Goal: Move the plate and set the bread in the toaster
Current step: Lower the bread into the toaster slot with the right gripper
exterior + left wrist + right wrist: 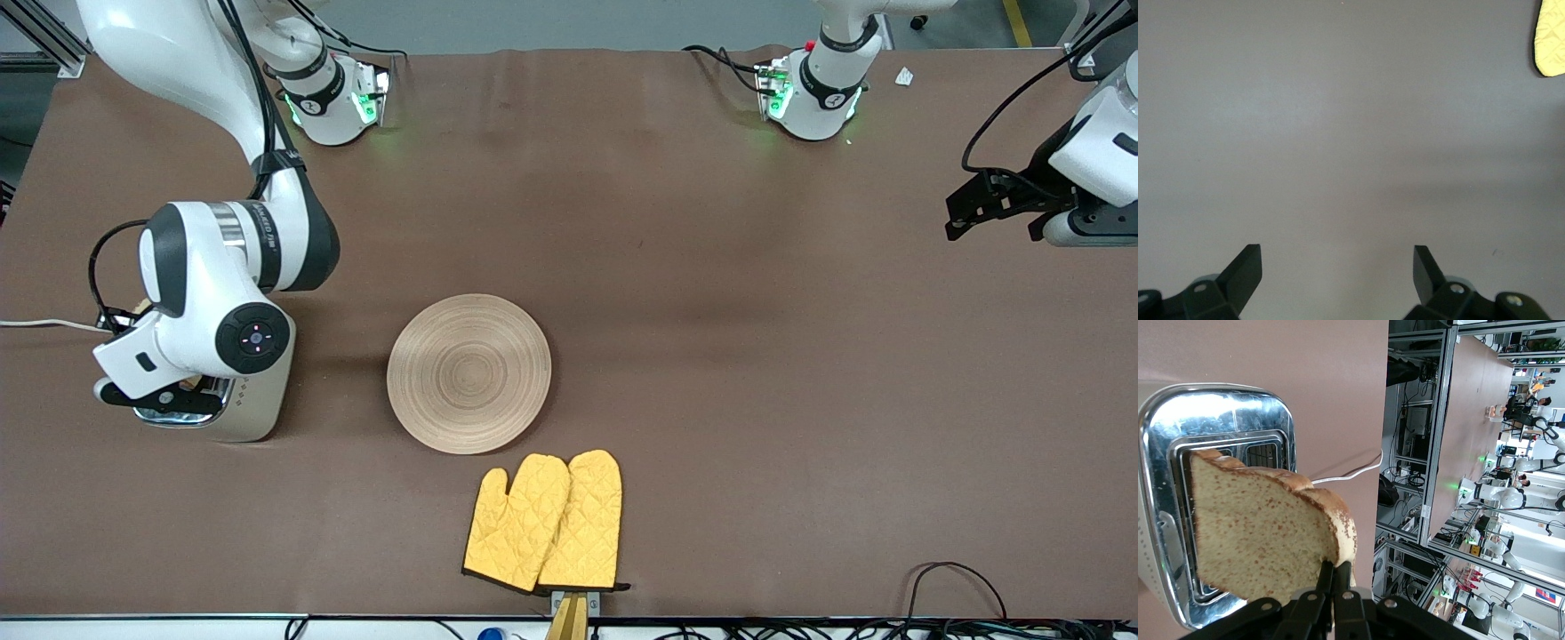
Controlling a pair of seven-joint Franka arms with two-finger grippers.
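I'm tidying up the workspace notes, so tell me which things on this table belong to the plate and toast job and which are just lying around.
Part of the job:
- plate, bare, mid-table
- bread, gripped in the shut right pincer over the toaster's slots
- toaster, at the right arm's end

Just lying about:
- yellow oven mitts, nearer the front camera than the plate
- left pincer, open, waiting over bare table

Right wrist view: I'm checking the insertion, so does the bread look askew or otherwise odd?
Yes. The brown speckled bread slice, pinched at its crust by the right end effector, hangs tilted over the cream toaster's chrome top, not lined up with a slot. Nothing looks spilled or damaged.
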